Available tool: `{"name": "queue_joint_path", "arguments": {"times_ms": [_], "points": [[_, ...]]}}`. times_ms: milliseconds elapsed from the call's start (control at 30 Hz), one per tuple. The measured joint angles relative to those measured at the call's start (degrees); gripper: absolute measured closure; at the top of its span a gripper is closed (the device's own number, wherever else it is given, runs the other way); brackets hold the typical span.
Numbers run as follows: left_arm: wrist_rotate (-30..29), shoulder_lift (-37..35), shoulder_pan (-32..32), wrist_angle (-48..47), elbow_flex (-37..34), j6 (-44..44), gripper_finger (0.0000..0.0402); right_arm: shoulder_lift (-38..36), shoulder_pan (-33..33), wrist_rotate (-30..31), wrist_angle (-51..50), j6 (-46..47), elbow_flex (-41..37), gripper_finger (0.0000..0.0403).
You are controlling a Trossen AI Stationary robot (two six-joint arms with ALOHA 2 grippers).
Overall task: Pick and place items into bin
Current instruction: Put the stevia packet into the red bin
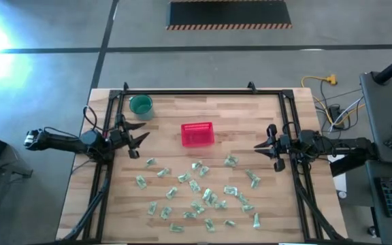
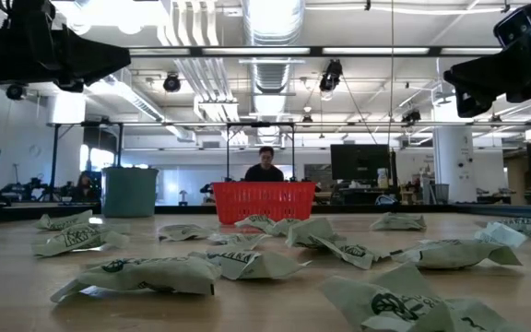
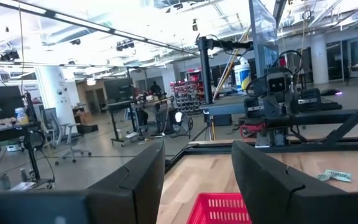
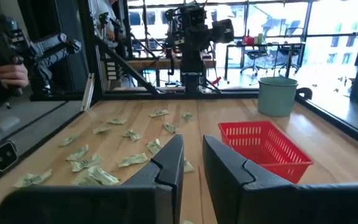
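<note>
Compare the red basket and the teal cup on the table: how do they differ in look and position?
The red basket is rectangular with mesh-like sides; the teal cup is round with solid walls. The basket sits near the table's middle, nearer the packets; the cup stands toward the far left corner. In the low view, the cup rises taller than the basket. Both stand upright, open-topped.

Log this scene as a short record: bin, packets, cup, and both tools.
bin: red basket, mid-table, looks empty
packets: pale green-and-white packets scattered on the wood near side of the basket, none in it
cup: teal cup, far left of the basket
left tool: open, empty, raised left of the basket
right tool: slightly parted, empty, raised right of the basket
</note>
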Motion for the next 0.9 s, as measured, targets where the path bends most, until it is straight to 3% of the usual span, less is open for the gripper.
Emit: {"name": "queue_joint_path", "arguments": {"times_ms": [267,533,900], "points": [[0.5,0.1,0.0,0.0,0.0,2.3,0.0230,0.2,0.0,0.0,0.5,0.4,0.0,0.0351],[5.0,1.9,0.0,-0.1,0.0,-8.0,0.0230,0.7,0.0,-0.1,0.6,-5.2,-0.2,0.0351],[5.1,7.7,0.0,-4.8,0.0,-9.5,0.0230,1.6,0.0,-0.2,3.2,-8.5,-0.2,0.0351]]}}
